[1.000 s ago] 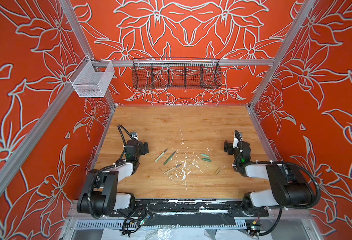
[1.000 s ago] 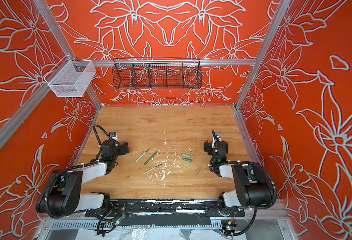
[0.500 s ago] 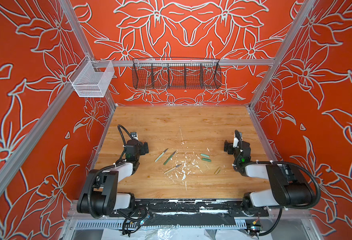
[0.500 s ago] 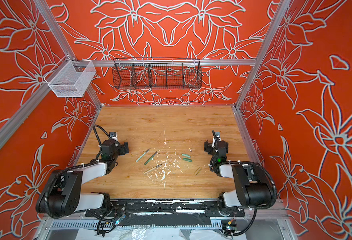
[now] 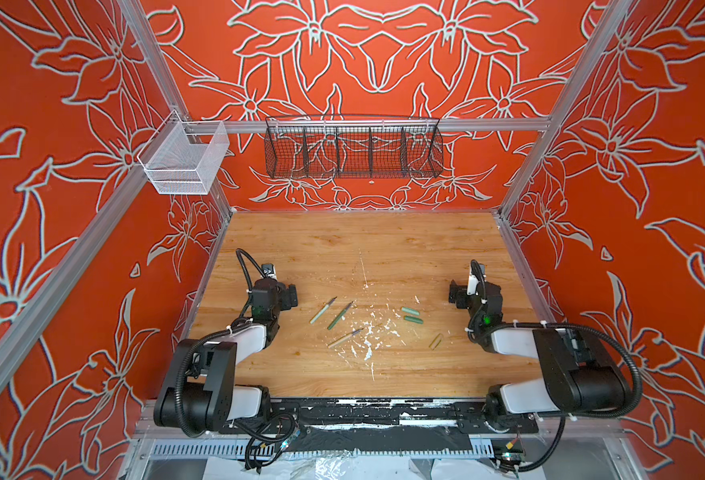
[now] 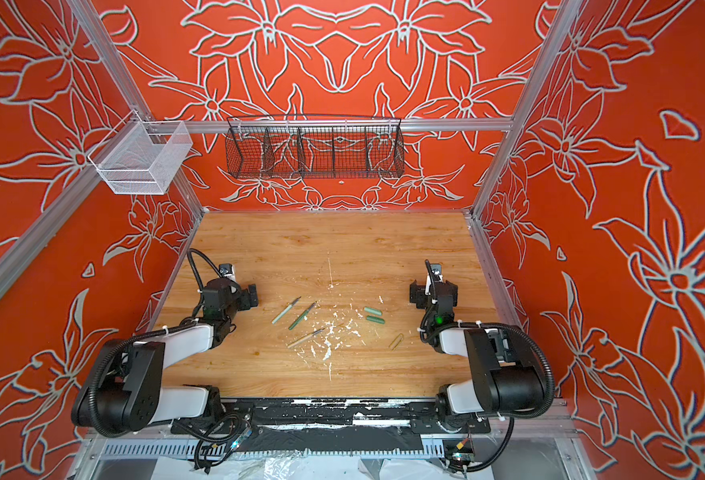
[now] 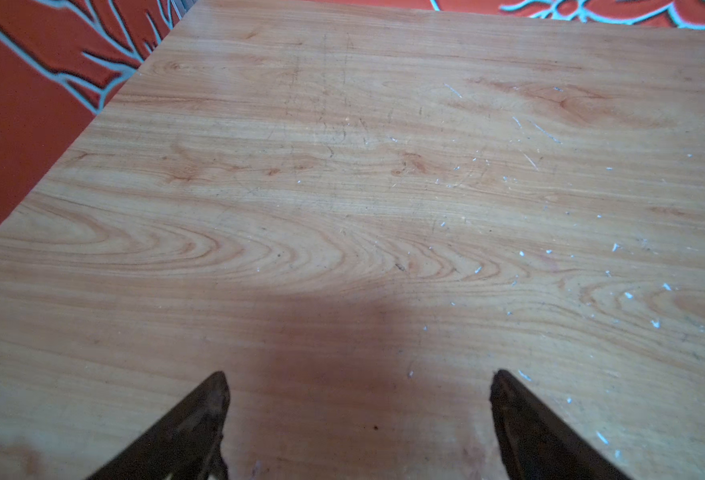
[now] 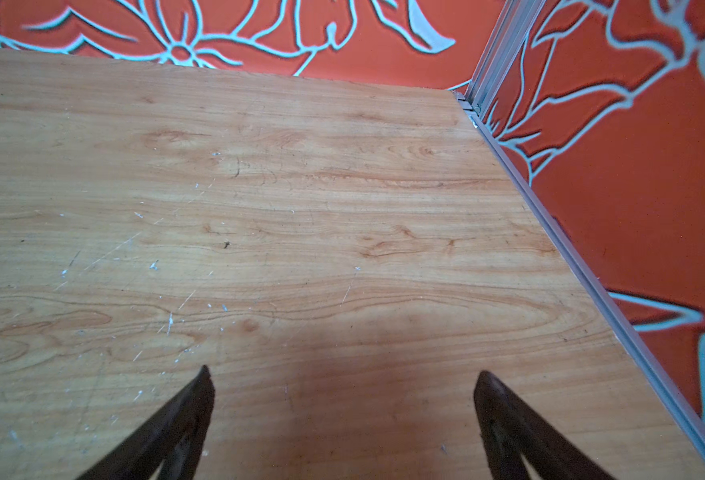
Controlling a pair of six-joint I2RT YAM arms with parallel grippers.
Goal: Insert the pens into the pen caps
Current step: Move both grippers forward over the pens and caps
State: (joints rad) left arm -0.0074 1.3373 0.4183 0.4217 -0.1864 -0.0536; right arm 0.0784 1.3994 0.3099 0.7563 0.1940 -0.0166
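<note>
Now the left gripper (image 7: 359, 374) gapes wide, empty; right gripper (image 8: 343, 370) likewise; pens (image 5: 341, 316) at nine o'clock from caps (image 5: 407, 310).

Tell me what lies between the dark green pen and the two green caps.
Only bare table spattered with white flecks separates the dark green pen from the caps; no other object. Both top views show it.

No legible text, seemingly.

On table (image 5: 363, 249): pens (image 5: 340, 316) left, pen caps (image 5: 410, 310) right.
</note>
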